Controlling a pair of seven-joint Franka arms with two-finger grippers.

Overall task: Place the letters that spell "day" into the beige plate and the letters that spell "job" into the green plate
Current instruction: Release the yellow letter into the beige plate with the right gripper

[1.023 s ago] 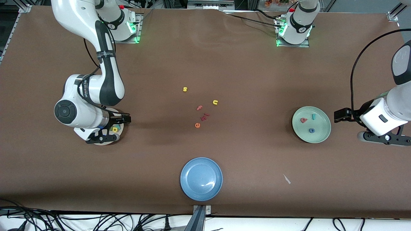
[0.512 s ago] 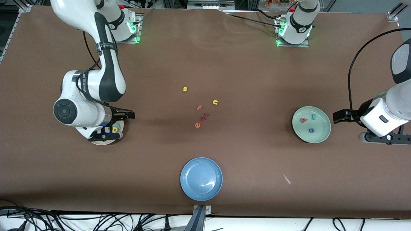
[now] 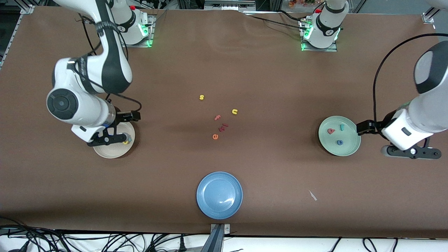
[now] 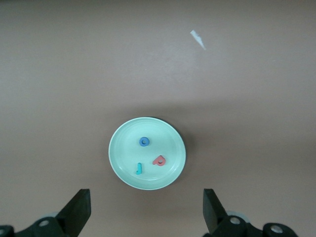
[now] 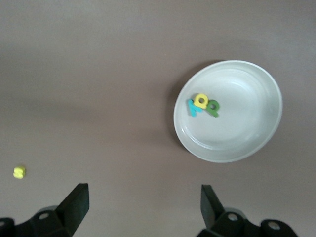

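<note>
My right pincer (image 3: 111, 134) hangs wide open and empty over the beige plate (image 3: 108, 151) holding d, a, y; left pincer (image 3: 407, 152), equally open, waits beside the green plate (image 3: 348, 150).

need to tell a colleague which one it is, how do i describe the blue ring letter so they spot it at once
Find the green plate toward the left arm's end of the table. Three small foam letters lie in it; the blue "o" is the one nearest the front camera. Unlike the salmon-red "b" and teal "j", it is a closed ring.
</note>
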